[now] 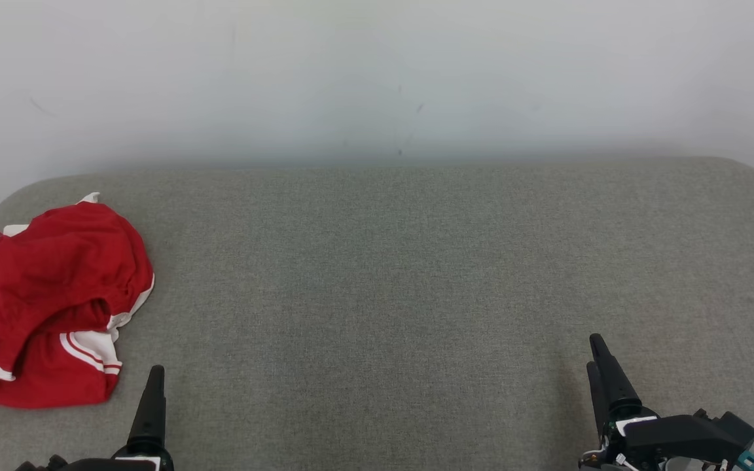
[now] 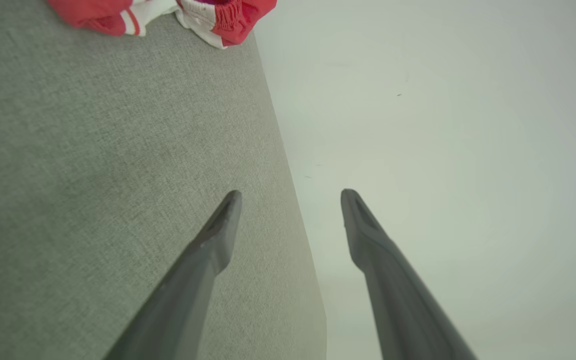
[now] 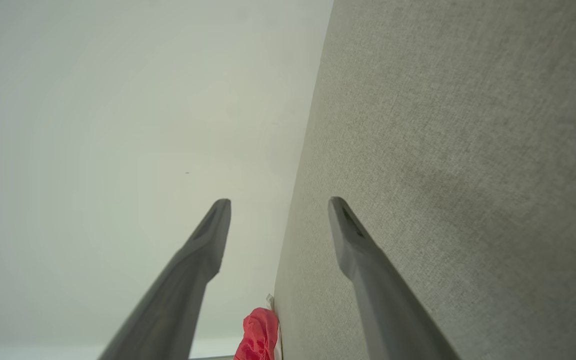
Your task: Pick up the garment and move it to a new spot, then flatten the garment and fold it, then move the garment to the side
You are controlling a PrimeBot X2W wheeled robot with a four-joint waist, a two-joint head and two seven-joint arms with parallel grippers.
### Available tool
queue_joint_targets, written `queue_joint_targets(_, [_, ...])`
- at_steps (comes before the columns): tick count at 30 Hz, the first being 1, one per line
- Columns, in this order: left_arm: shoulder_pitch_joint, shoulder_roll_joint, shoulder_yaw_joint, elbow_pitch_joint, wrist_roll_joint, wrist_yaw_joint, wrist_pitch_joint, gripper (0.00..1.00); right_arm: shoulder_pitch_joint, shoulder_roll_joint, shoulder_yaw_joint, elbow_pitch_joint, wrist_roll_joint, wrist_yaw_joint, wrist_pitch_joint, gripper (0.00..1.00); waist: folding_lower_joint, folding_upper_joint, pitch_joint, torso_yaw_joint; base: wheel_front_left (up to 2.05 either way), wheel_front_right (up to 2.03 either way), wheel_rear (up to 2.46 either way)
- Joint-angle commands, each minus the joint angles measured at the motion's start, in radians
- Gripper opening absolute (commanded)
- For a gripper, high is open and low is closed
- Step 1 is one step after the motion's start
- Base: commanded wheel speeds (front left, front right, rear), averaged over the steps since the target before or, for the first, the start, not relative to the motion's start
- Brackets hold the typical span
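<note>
The garment (image 1: 50, 301), red cloth with white trim, lies crumpled at the left end of the grey counter (image 1: 377, 275), its left edge cut off by the frame. It looks light, soft and floppy, so a raised fold or the gathered band should give the surest pinch. The heap hides its true shape. The left pincer (image 2: 292, 195) hangs wide and empty just beside it. The right pincer (image 3: 279, 201), equally wide and empty, sits well apart at the right.

One crumpled red-and-white cloth garment (image 1: 50, 294) lies near the left claw (image 2: 291, 192). There are two dark claws, counting the right claw (image 3: 279, 200), and each has two long fingers (image 2: 218, 235). One grey cloth surface (image 1: 377, 294) sits under both claws.
</note>
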Motion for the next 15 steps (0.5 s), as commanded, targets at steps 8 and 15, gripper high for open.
queue_joint_targets(8, [-0.028, 0.004, -0.010, -0.025, 0.196, -0.002, -0.038, 1.00, -0.018, -0.001, 0.013, -0.032, -0.174, 0.000, -0.038, 1.00, 0.0000, 0.0000, 0.001, -0.001, 0.00, 0.00, 0.00])
queue_joint_targets(15, [-0.029, 0.005, -0.016, -0.029, 0.360, -0.002, -0.066, 1.00, -0.016, -0.001, 0.027, -0.041, -0.316, -0.001, -0.065, 1.00, 0.0000, 0.0000, 0.002, -0.001, 0.00, 0.00, 0.00])
